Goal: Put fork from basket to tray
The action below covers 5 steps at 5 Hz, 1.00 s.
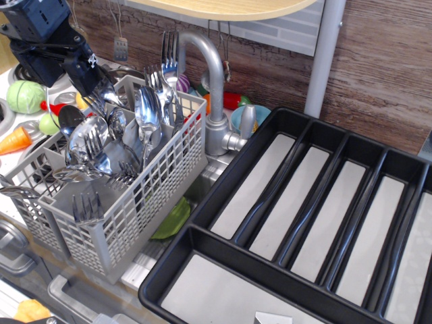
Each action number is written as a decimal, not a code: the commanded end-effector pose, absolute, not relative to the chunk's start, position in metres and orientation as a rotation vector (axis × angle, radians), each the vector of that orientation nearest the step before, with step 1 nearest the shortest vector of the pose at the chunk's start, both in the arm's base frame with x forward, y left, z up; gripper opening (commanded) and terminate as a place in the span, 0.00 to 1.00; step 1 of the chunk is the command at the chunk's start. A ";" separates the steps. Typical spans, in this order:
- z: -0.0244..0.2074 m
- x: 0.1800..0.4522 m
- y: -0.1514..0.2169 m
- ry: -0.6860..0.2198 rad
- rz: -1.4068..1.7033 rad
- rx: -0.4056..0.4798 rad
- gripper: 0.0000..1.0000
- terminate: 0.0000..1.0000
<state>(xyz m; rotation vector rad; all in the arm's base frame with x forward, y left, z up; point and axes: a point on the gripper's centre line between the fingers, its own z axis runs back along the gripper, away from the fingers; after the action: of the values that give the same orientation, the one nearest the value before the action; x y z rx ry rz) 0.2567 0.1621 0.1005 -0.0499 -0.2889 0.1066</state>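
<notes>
- A light grey plastic cutlery basket [128, 223] with lattice-grid walls and several compartments sits at the left of the scene, crowded with shiny metal cutlery standing upright.
- Several shiny silver metal forks stand in it: one fork [88, 208] shows its tines in the near compartment at about 7 o'clock of the basket, and another tall fork [169, 54] rises above the far corner at about 1 o'clock.
- Shiny metal spoons [147, 111] with round bowls fill the middle compartments among more forks.
- A black robot arm ends in a dark end effector [91, 84] at about 11 o'clock of the basket, lowered to the tops of the cutlery at the basket's far left side; its fingertips are lost among the handles, but it is wide open and has hold of nothing.
- A large black plastic cutlery tray [202, 239] with long parallel compartments, one crosswise compartment and pale grey bottoms lies at 3 o'clock of the basket, separated from it by a narrow gap.
- A curved silver metal tap [212, 88] stands behind, between basket and tray.
- Colourful toy vegetables [25, 96] lie at the far left.
</notes>
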 end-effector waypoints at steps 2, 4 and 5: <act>0.096 0.260 0.156 -0.296 0.112 -0.071 1.00 0.00; 0.080 0.270 0.153 -0.302 0.143 -0.057 1.00 0.00; 0.073 0.274 0.154 -0.279 0.189 -0.032 0.00 0.00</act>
<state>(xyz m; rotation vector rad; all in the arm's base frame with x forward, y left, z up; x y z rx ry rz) 0.2689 0.1497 0.0635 -0.0413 -0.2427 0.1973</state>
